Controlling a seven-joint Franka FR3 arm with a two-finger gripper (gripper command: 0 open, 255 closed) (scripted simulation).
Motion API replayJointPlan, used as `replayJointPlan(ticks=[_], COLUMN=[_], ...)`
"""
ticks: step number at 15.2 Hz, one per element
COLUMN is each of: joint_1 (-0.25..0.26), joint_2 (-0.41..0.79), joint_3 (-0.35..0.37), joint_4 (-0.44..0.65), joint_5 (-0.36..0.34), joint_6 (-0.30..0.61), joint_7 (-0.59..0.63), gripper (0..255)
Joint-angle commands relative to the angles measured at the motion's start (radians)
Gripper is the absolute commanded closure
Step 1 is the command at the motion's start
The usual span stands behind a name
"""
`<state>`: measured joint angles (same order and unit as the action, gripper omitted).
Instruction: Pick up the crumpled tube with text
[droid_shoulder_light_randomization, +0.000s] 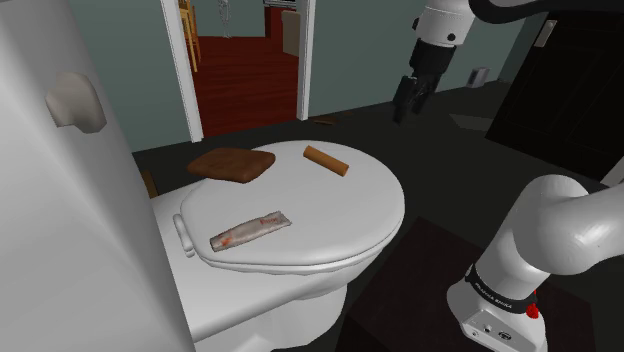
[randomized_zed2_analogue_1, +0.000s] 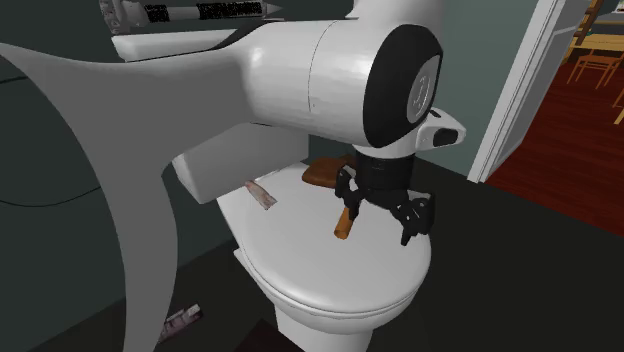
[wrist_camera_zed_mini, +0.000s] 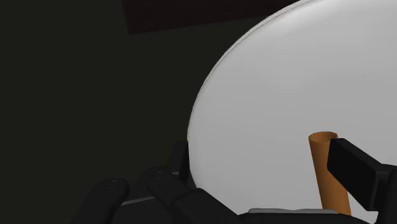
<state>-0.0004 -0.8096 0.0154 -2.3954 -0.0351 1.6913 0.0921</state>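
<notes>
The crumpled tube (droid_shoulder_light_randomization: 250, 230) is whitish with red marks and lies flat on the closed white toilet lid (droid_shoulder_light_randomization: 340, 205), near the hinge side. In the second exterior view the tube (randomized_zed2_analogue_1: 260, 194) sits at the lid's (randomized_zed2_analogue_1: 330, 275) back, close to the tank. My black gripper (droid_shoulder_light_randomization: 406, 108) hangs open in the air above the lid, well away from the tube, and holds nothing. From the second exterior view the gripper (randomized_zed2_analogue_1: 377, 222) hovers over the lid's front part. Through the wrist camera, the spread fingers of the gripper (wrist_camera_zed_mini: 267, 170) frame part of the lid.
An orange-brown cylinder (droid_shoulder_light_randomization: 326, 160) (randomized_zed2_analogue_1: 343, 224) (wrist_camera_zed_mini: 326, 168) lies on the lid, under the gripper. A flat brown object (droid_shoulder_light_randomization: 232, 164) (randomized_zed2_analogue_1: 322, 172) rests at the lid's back. The white tank (droid_shoulder_light_randomization: 60, 220) stands close behind. A doorway (droid_shoulder_light_randomization: 245, 80) opens onto red flooring. A second tube (randomized_zed2_analogue_1: 180, 322) lies on the floor.
</notes>
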Motion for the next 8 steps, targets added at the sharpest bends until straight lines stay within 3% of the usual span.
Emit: replayJointPlan(ticks=[1,8], joint_1=[0.000,0.110], joint_2=[0.000,0.194], joint_3=[0.000,0.034], joint_4=[0.000,0.058], joint_5=[0.000,0.024], joint_6=[0.000,0.151], joint_7=[0.000,-0.144], gripper=[0,0])
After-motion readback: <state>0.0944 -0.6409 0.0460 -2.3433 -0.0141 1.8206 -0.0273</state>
